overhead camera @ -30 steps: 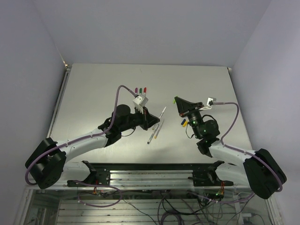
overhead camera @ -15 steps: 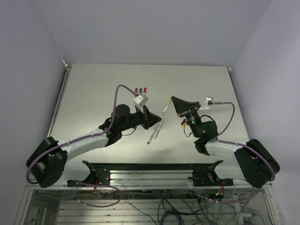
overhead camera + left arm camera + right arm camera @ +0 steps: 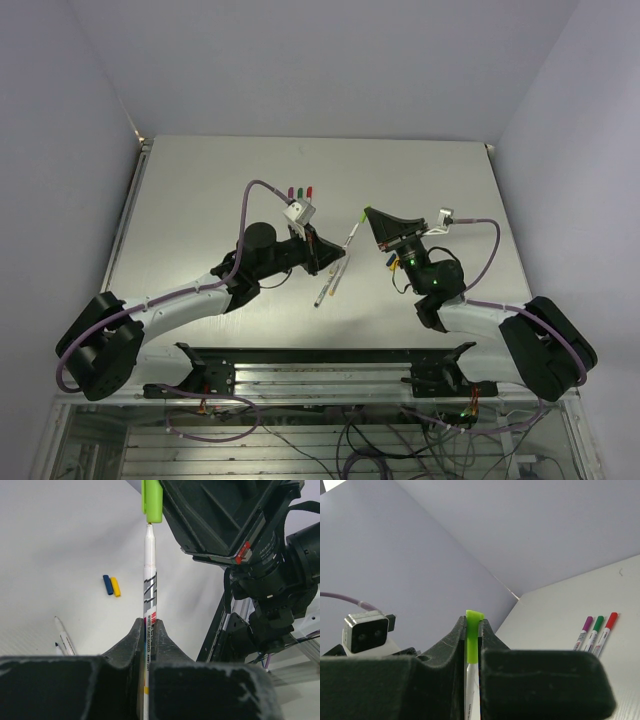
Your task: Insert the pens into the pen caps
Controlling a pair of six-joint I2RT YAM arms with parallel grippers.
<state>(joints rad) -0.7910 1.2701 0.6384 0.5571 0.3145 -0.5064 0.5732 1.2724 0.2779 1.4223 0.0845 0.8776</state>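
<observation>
My left gripper (image 3: 149, 622) is shut on a whitish pen (image 3: 149, 575) and holds it above the table. The pen's tip meets the open end of a lime-green pen cap (image 3: 152, 500). My right gripper (image 3: 473, 621) is shut on that green cap (image 3: 474, 635), and the pen's white barrel (image 3: 471, 692) shows just below it. In the top view the left gripper (image 3: 336, 256) and right gripper (image 3: 369, 211) face each other with the pen (image 3: 352, 235) between them. A dark blue cap (image 3: 106, 584) and a yellow cap (image 3: 115, 586) lie side by side on the table.
Two uncapped pens (image 3: 329, 283) lie on the table under the left gripper, also in the left wrist view (image 3: 63, 635). Three capped pens (image 3: 299, 190), magenta, green and red, lie side by side farther back, also in the right wrist view (image 3: 594, 632).
The right gripper has moved left with the green cap, and the left gripper has brought the pen up to it. Tip and cap, apart a second ago, now meet.
</observation>
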